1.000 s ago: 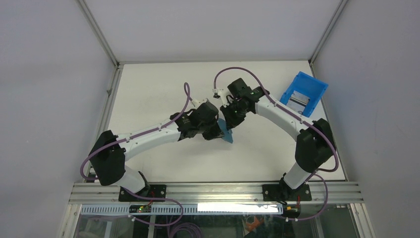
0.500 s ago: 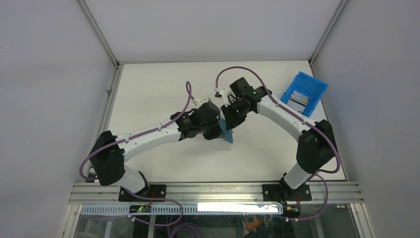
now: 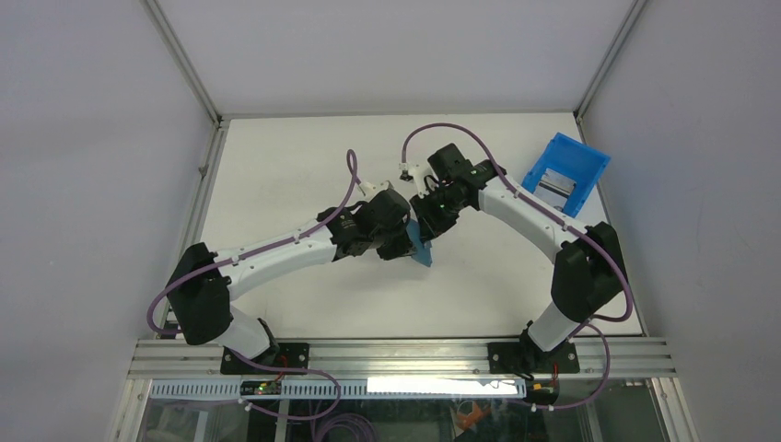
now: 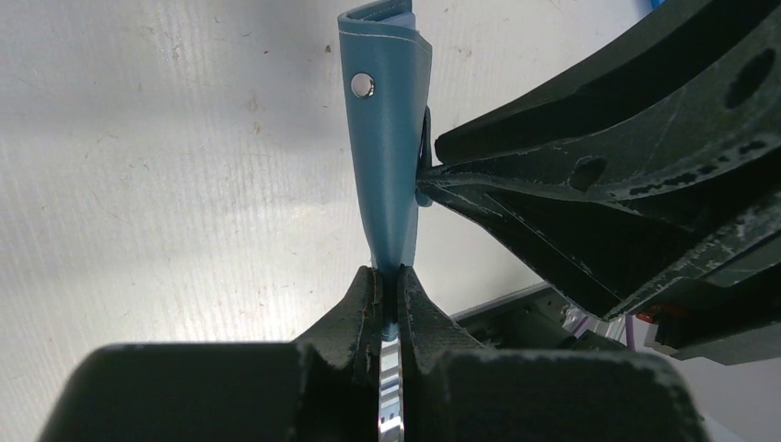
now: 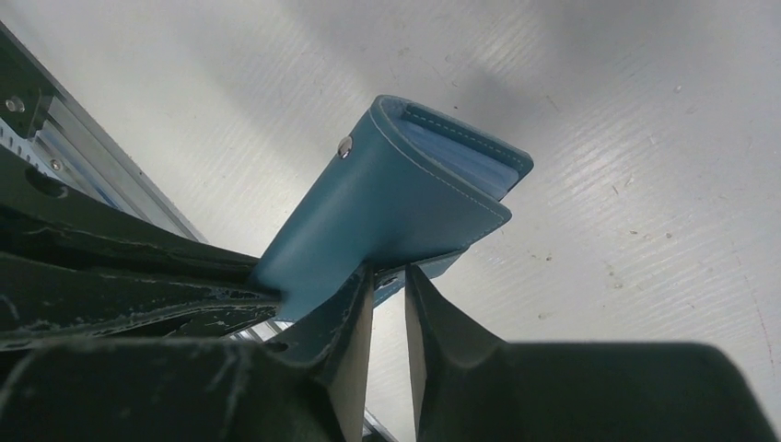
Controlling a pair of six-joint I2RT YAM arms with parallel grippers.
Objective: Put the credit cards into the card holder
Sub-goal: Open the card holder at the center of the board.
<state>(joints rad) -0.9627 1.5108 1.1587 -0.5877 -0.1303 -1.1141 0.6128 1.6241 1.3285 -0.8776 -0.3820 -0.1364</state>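
Note:
The card holder (image 3: 421,243) is a teal-blue folded wallet held upright off the table's middle. My left gripper (image 4: 388,276) is shut on its lower edge; its snap stud (image 4: 363,85) faces left. My right gripper (image 5: 388,274) comes in from the right, slightly open, with the wallet's small snap tab seen between its fingertips while the outer flap (image 5: 387,207) rests over its left finger. The lighter-blue inside (image 5: 460,152) shows at the wallet's far end. The credit cards (image 3: 553,188), silvery with a dark stripe, lie in the bright-blue bin.
The bright-blue plastic bin (image 3: 577,157) sits at the table's back right corner. The right gripper's black fingers (image 4: 599,175) fill the right side of the left wrist view. Metal frame posts line the table's edges.
The right gripper has hardly moved, still close to the left gripper. The wallet stays held by the left gripper only.

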